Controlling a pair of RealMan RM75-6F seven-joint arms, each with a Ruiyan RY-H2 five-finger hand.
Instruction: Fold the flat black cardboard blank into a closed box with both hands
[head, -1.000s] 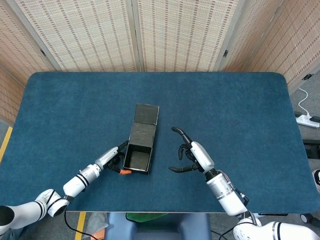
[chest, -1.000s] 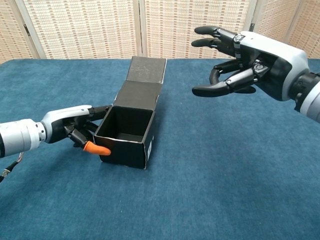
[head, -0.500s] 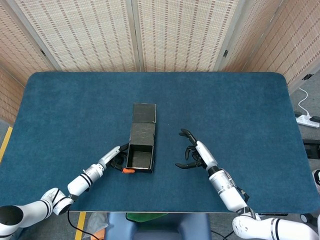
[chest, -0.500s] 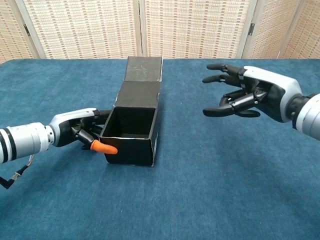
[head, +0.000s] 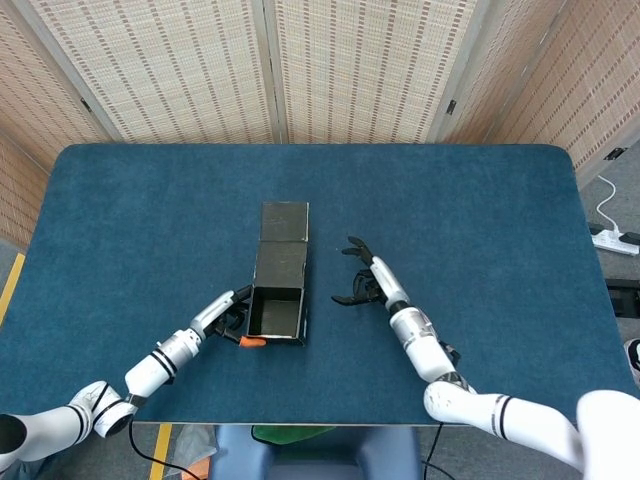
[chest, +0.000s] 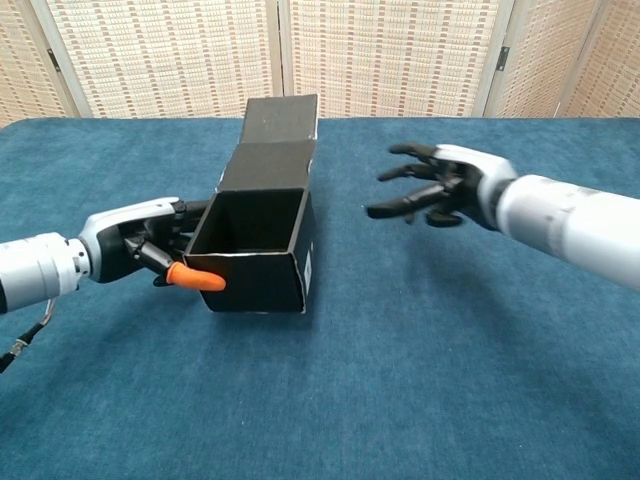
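- Chest view shows the black box (chest: 255, 250) standing open-topped a little left of the middle of the blue tabletop (chest: 450, 380), its lid flap (chest: 281, 120) still raised at the far end.
- Its long axis runs from 6 to 12 o'clock in the head view.
- Left hand (chest: 150, 250) is nearer, fingers gripping the box's left wall near the front corner.
- Right hand (chest: 435, 190) hovers apart at the box's 3 o'clock, fingers spread, holding nothing; the lid lies toward its 12 o'clock.
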